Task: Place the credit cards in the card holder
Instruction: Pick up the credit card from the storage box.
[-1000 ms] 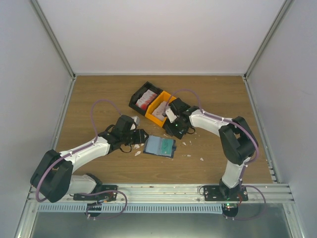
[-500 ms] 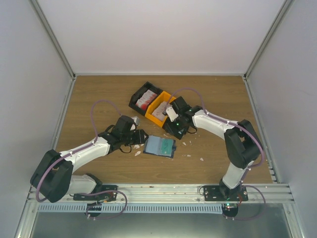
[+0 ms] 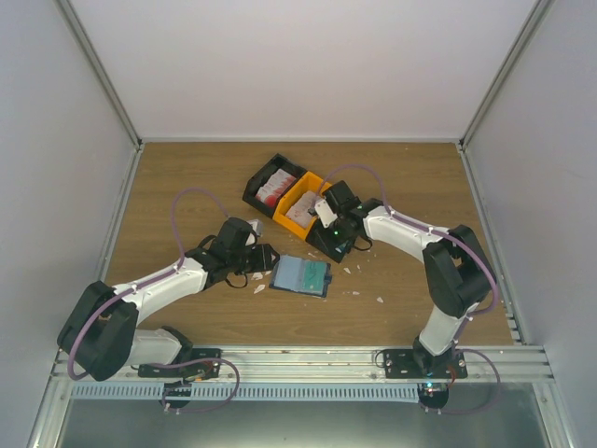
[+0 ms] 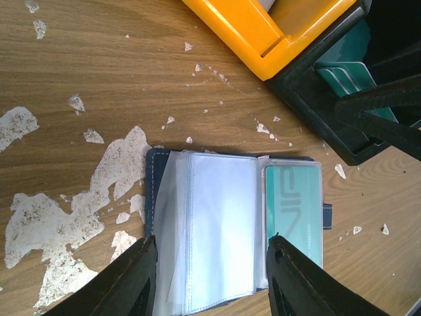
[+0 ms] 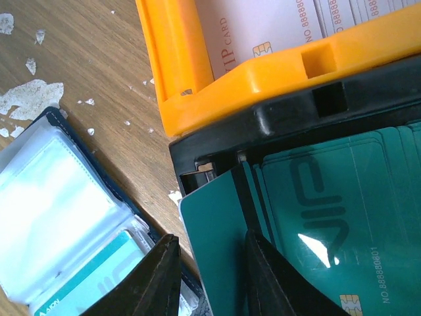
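My right gripper (image 5: 212,238) straddles a teal card (image 5: 212,207) — held or not, I cannot tell; left gripper (image 4: 210,240) open over card holder (image 4: 223,210).

Robot lab test cell: white panels (image 3: 308,65) and aluminium frame rails (image 3: 308,358) are enclosing a worn wooden table (image 3: 187,173).

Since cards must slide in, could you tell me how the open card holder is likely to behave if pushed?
The card holder looks light and lies flat, so it would probably slide on the wooden table. Its clear sleeves seem floppy and may buckle or lift.
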You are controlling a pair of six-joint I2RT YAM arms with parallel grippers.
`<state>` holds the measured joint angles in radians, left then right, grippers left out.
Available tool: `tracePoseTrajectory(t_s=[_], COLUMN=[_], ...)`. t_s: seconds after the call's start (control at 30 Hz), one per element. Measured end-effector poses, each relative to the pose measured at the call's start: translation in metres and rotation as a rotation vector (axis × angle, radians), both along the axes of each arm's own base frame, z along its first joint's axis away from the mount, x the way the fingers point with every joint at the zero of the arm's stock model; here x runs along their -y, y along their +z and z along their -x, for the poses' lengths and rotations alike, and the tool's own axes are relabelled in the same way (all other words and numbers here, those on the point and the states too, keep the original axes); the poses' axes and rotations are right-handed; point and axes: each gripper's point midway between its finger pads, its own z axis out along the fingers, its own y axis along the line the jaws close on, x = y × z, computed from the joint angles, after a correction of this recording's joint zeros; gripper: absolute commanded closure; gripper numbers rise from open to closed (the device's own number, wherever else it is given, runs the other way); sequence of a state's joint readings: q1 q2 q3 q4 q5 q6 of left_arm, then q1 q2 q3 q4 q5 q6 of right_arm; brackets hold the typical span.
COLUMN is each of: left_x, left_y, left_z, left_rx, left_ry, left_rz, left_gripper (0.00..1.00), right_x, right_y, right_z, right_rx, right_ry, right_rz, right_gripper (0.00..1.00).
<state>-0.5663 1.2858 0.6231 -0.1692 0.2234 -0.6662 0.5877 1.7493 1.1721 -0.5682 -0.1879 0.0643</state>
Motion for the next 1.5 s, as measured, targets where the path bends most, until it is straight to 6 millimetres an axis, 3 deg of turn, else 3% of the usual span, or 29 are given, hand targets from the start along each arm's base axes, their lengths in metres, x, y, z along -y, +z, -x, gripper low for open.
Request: tracePoseTrajectory(t_s=[0.2,0.6,0.97,1.07,1.27,1.5], left_x=[0.000,0.000,0.000,0.000,0.000,0.009], left_y=[-0.001,-0.002,-0.002,-0.002,0.000,0.026], left_z=[0.000,0.000,0.000,0.000,0.000,0.002], left_rx=[-0.002,-0.005,-0.005,-0.005,0.001,0.067], left_ry=[-0.001,0.000,0.000,0.001,0.000,-0.038], left_rz=[-0.001,-0.003,-0.003,-0.003,0.002,0.087], left_gripper=[0.53,0.53,0.53,0.52,0.48,0.30], right_x=[0.001,0.003,0.006,0.010,0.020,0.020], right_y=[-0.002,0.007,0.022,0.032,0.064,0.104], right_z=[0.001,0.003,0.002,0.000,-0.008,-0.007], right_rx=[-0.004,0.001,0.038,0.069,0.178,0.284], right_ry=[-0.005,-0.036,-0.053,-0.076,-0.136,-0.150], right_rz=[0.002,-0.013,-0.031,-0.030,-0.041,-0.134], right_gripper=[0.78,0.79,0.94,0.99,1.00,1.00])
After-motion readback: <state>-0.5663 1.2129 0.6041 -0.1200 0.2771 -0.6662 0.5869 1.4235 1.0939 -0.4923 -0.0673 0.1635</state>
